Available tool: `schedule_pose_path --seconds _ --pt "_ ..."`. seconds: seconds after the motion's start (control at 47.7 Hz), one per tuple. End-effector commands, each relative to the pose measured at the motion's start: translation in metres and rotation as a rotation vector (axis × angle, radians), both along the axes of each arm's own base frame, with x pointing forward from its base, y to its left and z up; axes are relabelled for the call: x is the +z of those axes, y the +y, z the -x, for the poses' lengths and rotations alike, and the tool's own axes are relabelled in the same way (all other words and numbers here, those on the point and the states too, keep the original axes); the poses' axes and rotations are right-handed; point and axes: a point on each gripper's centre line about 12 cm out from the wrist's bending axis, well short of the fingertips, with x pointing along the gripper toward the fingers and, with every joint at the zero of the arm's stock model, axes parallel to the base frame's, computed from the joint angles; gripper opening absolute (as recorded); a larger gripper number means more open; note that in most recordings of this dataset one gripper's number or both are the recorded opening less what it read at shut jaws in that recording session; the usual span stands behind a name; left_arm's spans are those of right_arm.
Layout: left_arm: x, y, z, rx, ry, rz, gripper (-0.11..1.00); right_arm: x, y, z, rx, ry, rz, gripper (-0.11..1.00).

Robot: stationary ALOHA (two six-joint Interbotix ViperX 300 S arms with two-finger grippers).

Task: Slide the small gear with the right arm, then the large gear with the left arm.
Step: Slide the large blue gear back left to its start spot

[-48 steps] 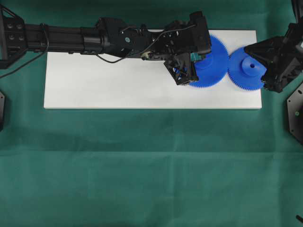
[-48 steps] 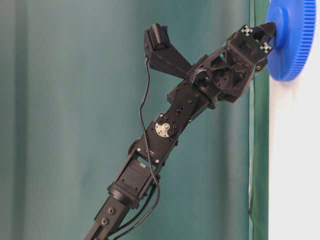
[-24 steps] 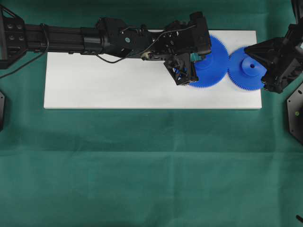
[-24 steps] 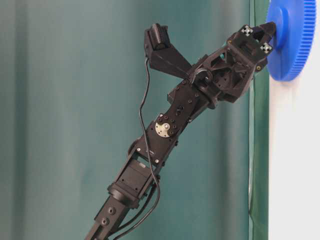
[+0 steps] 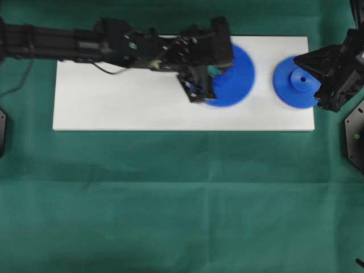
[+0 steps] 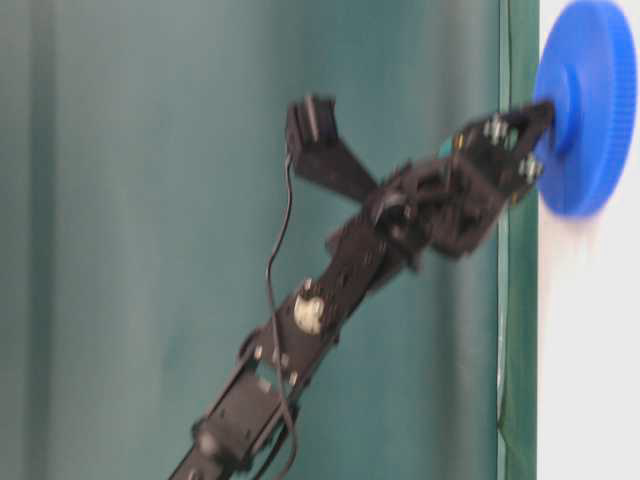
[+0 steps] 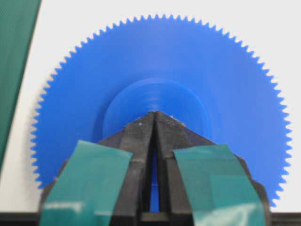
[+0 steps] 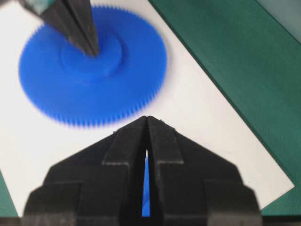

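Observation:
The large gear lies blurred on the white board, left of the small gear, with a gap of bare board between them. My left gripper, teal-taped, is shut with its tips pressing on the large gear's raised hub; from table level the left gripper touches that gear too. My right gripper is shut above the small gear, whose blue shows through the slit behind its tips. In the right wrist view the large gear lies ahead.
The board sits on green cloth. The left arm stretches along the board's far edge. Bare board lies left of the large gear. A black fixture stands at the right edge of the table.
The left arm has slid the large gear to the left, away from the small gear it was touching. The right arm and small gear have not moved.

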Motion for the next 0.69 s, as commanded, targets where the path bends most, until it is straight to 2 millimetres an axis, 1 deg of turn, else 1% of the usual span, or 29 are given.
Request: schedule_pose_path --seconds 0.0,0.168,0.21,0.336,0.462,0.567,0.671 --pt "-0.005 0.015 0.031 0.049 0.055 0.018 0.0 0.004 0.0 -0.002 0.004 -0.015 0.002 0.5" --pt "-0.012 0.025 0.082 0.11 0.11 0.04 0.0 0.003 0.0 -0.002 0.005 -0.015 0.002 0.5" --pt "-0.014 0.027 0.098 0.133 0.12 0.047 0.0 0.003 0.0 -0.002 0.005 -0.013 0.001 0.5" --pt "-0.018 0.029 0.136 0.187 0.132 0.063 0.0 0.003 0.0 -0.002 0.005 -0.015 0.002 0.5" --pt "-0.024 0.024 0.178 0.272 0.144 0.103 0.0 0.004 0.0 -0.002 0.005 -0.016 0.003 0.5" --pt "-0.029 0.017 0.205 0.335 0.15 0.138 0.0 0.004 0.0 -0.002 0.005 -0.015 0.003 0.5" --pt "-0.031 0.005 0.228 0.376 0.149 0.164 0.0 0.004 0.0 -0.002 0.004 -0.013 0.002 0.5"
